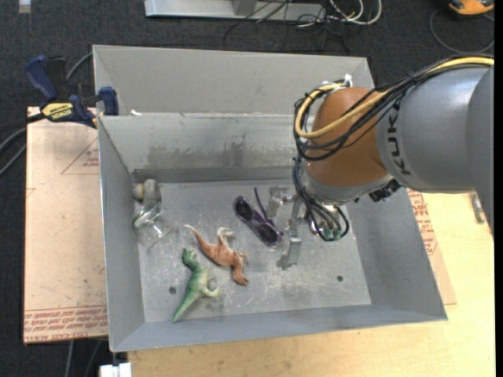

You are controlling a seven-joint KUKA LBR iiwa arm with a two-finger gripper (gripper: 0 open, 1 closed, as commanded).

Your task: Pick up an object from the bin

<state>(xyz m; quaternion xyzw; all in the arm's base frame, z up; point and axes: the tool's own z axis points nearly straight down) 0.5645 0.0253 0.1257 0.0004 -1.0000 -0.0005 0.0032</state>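
The arm's thick grey link (pixel 440 132) and the orange cover (pixel 346 140) at its wrist, looped with yellow and black cables, stand highest above the bin (pixel 118 234) and reach in from the right. Below the cover the gripper (pixel 285 228) hangs over the middle of the bin floor, a little right of centre. Its two metal fingers (pixel 291 251) look spread apart, one toward the back wall and one toward the front, and I can make out nothing held between them. Just beside the gripper, on its left, lies a pair of dark purple sunglasses (pixel 255 218). Their long axis runs aslant from the back left to the front right, and the front-right end comes up close to the fingers; whether it touches them I cannot tell. Further left and toward the front lies an orange-brown toy dinosaur (pixel 224 251), and near it a green toy dinosaur (pixel 195 285) with its tail pointing to the front left corner. By the left wall sits a small clear, shiny thing (pixel 148 217).
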